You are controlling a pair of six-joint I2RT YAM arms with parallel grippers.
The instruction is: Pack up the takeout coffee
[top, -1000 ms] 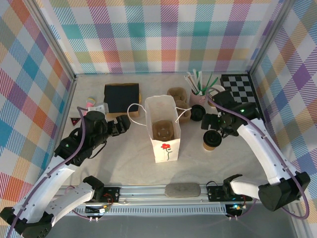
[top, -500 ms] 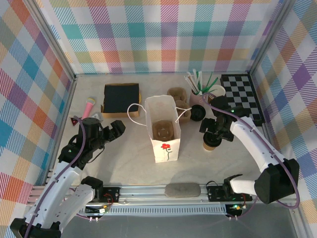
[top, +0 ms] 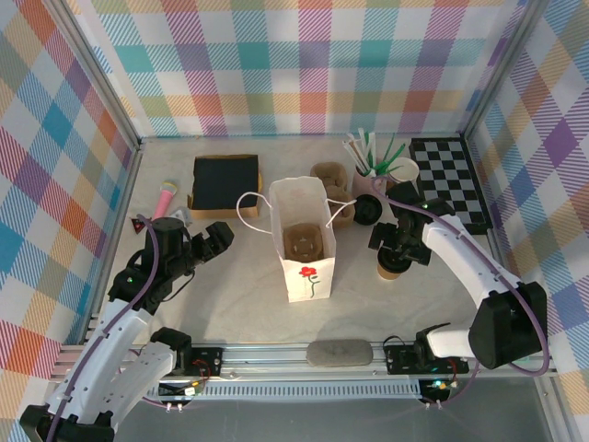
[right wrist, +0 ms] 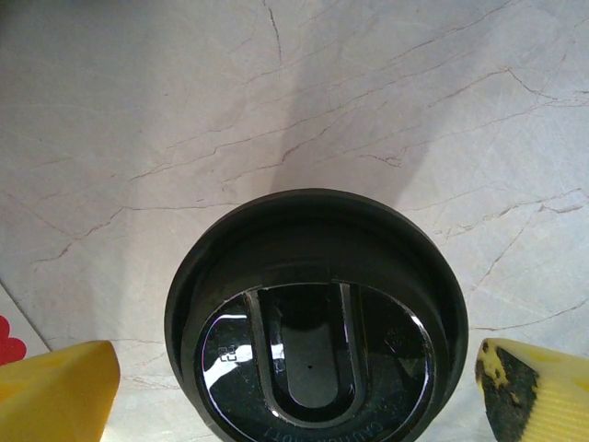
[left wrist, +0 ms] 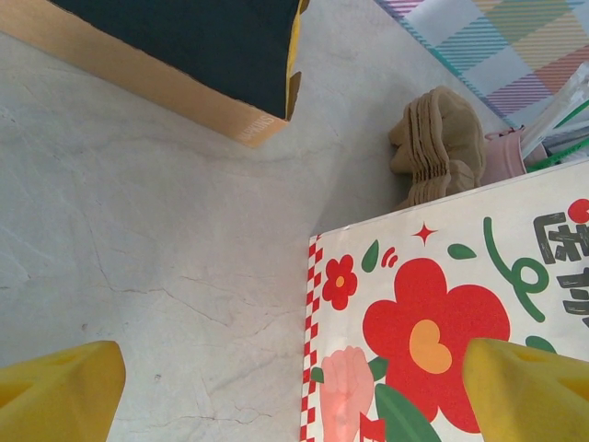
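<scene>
The takeout coffee [top: 393,269] is a brown kraft cup standing right of the white paper bag [top: 309,273]. Its round black lid [right wrist: 313,322] sits on top of it. My right gripper [top: 398,243] hovers straight over the cup, open, with a yellow fingertip [right wrist: 55,387] on each side of the lid and clear of it. My left gripper [top: 217,238] is open beside the bag's left side. The left wrist view has the bag's flower print [left wrist: 433,322] between the wide-apart fingertips [left wrist: 55,391]. A brown cup carrier [top: 304,241] sits inside the bag.
A black-topped kraft box [top: 225,181] lies at the back left. A stack of kraft trays [top: 329,174], a pink cup of straws [top: 370,177], a spare black lid [top: 366,212] and a white cup [top: 402,168] crowd behind the coffee. A chequered board [top: 451,175] lies far right.
My right gripper has come down over the coffee cup and now covers its lid. My left arm came down a second ago and has since held still.
</scene>
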